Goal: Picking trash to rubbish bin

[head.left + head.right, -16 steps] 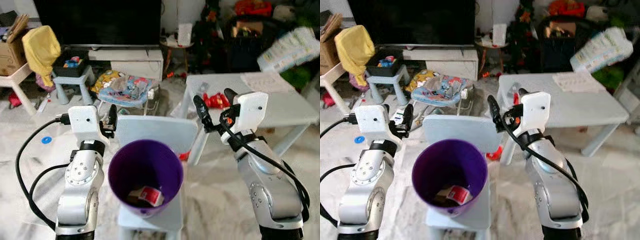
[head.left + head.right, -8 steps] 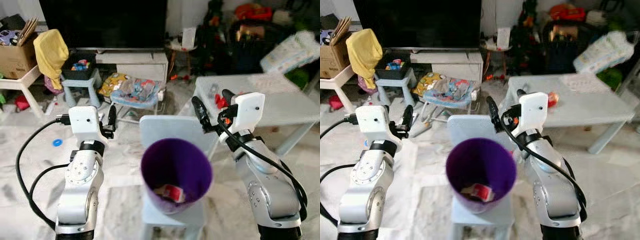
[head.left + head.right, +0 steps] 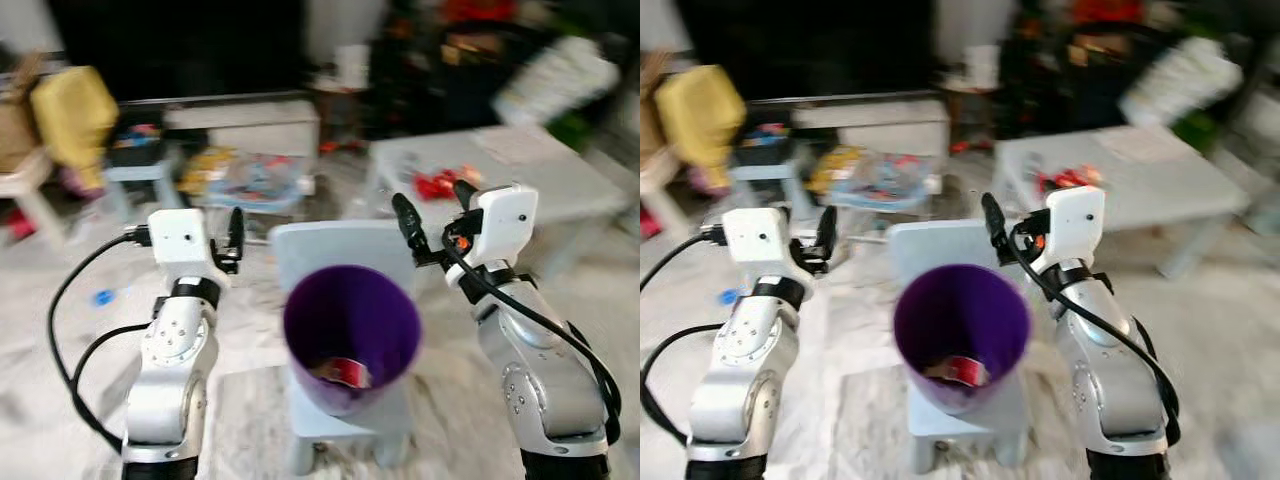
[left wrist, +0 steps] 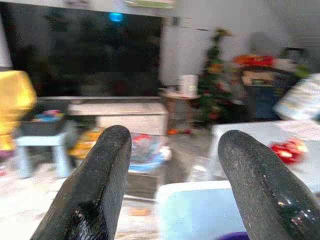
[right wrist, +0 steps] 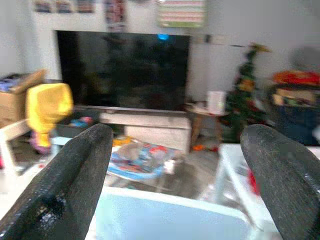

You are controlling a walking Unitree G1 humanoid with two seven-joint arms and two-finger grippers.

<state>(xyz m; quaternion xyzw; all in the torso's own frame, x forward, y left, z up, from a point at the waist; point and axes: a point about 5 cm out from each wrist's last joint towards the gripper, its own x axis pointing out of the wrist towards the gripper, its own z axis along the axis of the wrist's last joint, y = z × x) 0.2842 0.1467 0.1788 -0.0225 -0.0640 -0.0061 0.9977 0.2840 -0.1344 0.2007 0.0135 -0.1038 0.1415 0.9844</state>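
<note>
Left eye view, blurred: both grippers, left gripper (image 3: 233, 238) and right gripper (image 3: 432, 215), are held open, empty; the purple bin (image 3: 350, 330) could be knocked off its stool (image 3: 345, 425).

I see both silver arms raised, forearms upright. My left gripper (image 3: 233, 232) and right gripper (image 3: 432, 213) point forward, fingers (image 4: 95, 185) spread wide apart on each, with nothing between the pads.

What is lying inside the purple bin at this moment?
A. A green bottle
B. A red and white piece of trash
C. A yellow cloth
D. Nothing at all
B: at the bottom of the purple bin lies a red and white piece of trash.
</note>
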